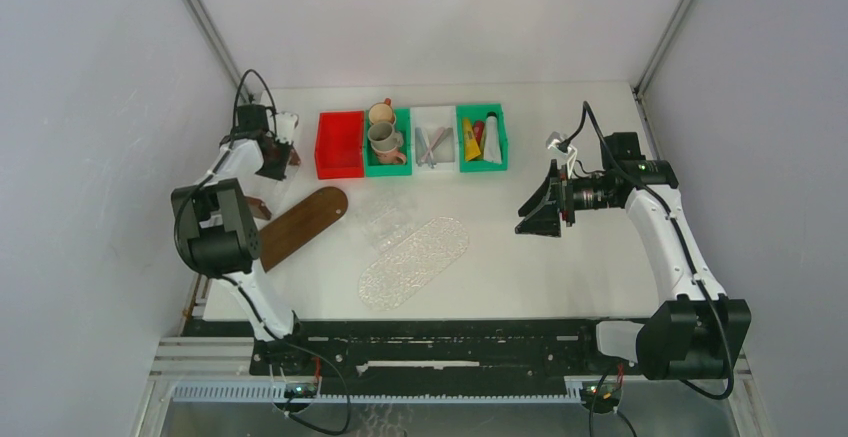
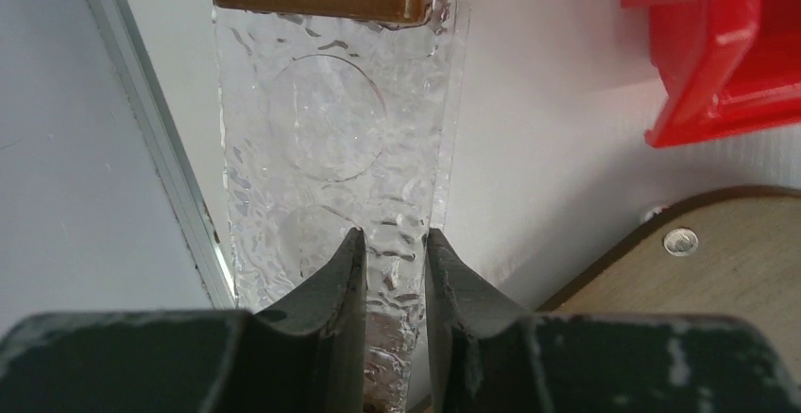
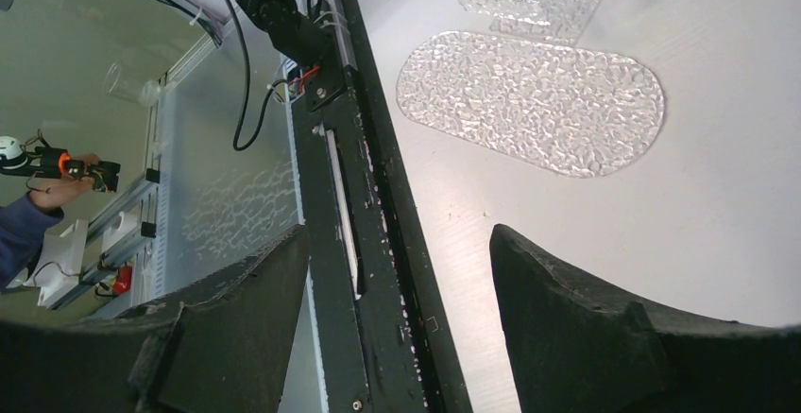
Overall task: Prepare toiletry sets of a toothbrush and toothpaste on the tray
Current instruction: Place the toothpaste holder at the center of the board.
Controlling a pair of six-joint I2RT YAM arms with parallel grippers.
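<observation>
Left jaws near-closed, dimpled clear plastic tray

A: Bright and even from overhead in the top view. Only short, soft shadows on the white table, a little darker under the arms.

B: Sharp across the whole frame there, with grey, flat walls left and right.

A: Left wrist view: white glints and sparkle all over the clear tray, and a vivid red bin at upper right.

B: Left fingers dark and soft along the bottom, too near for focus.

A: Right wrist view: crisp and bright at upper right, dimmer and greenish at upper left.

B: Right fingers nearly black, underlit, slightly blurred at the lower edge.
</observation>
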